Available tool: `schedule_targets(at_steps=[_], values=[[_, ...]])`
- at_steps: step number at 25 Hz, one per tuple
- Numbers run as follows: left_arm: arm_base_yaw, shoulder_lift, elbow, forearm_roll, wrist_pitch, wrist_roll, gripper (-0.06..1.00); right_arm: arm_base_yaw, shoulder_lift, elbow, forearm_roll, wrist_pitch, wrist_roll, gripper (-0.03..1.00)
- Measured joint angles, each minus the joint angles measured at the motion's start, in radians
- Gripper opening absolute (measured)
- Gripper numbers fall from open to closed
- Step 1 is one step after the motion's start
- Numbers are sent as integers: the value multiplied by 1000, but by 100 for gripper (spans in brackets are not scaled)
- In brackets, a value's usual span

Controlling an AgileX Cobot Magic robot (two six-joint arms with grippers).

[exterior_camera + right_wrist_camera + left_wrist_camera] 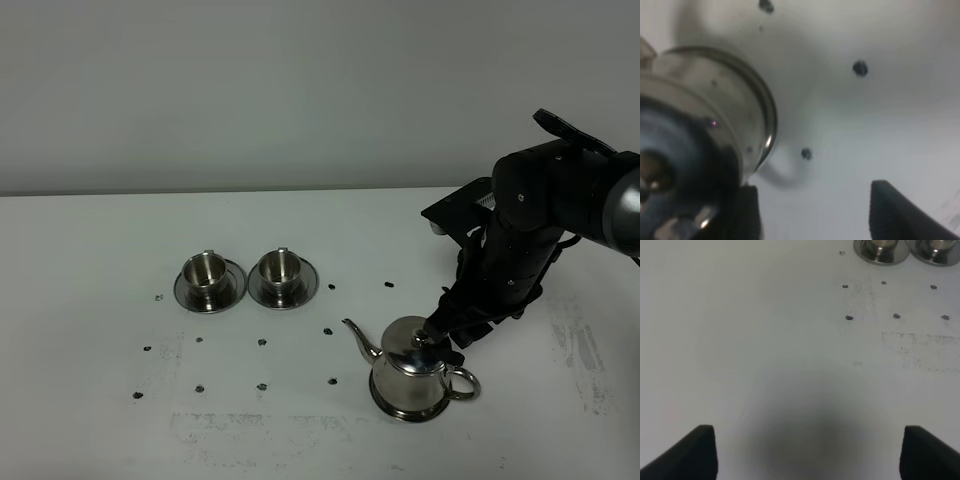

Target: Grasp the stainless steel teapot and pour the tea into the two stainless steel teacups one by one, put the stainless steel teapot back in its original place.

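From the high camera, the stainless steel teapot (pixel 412 375) stands upright on the table (pixel 90 300) at the near right. Its spout (pixel 360 340) points toward the two teacups (pixel 205 270), which sit side by side on their saucers (pixel 238 290), well apart from it to the left. The right hand (pixel 445 345) hangs low over the pot, close to the lid (pixel 412 335) and above the loop handle (pixel 463 383). I cannot tell from here whether it touches either.

The left wrist camera shows the left hand (pixel 810 455) over bare table, its fingers (pixel 702 452) spread wide with nothing between them. The saucer rims only just show at the frame's edge.

The right wrist camera sits nearly on top of the lid, badly blurred. The right hand's fingers are apart and grip nothing. One dark finger is just beside the pot's shoulder, and a pale curve ahead of the gap is probably the handle (or its shadow, I can't say).

My worry is the closing move. I judge the near finger could land on the lid's slope instead of passing through the loop, and slick steel would let the pot skid or tip. A shallow grip on that thin handle could also let a full pot swing spout-down on the lift, spilling before it reaches a cup.
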Motion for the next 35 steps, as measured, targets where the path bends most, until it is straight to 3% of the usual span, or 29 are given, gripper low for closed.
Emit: schedule_targets(at_steps=[4,8,13,22,27,31,35], values=[[0,0,0,0,0,0,73,0,-24,3,-117,-27,63,47],[0,0,0,0,0,0,73,0,-125,93,-202,-159,139,47],[0,0,0,0,0,0,73,3,-271,280,-154,-270,125,47],[0,0,0,0,0,0,73,30,-347,355,100,-324,-247,47],[0,0,0,0,0,0,73,-3,-319,355,26,-399,-257,47],[0,0,0,0,0,0,73,-37,-243,374,-71,-407,-185,47],[0,0,0,0,0,0,73,-39,-186,384,-94,-407,-132,47]])
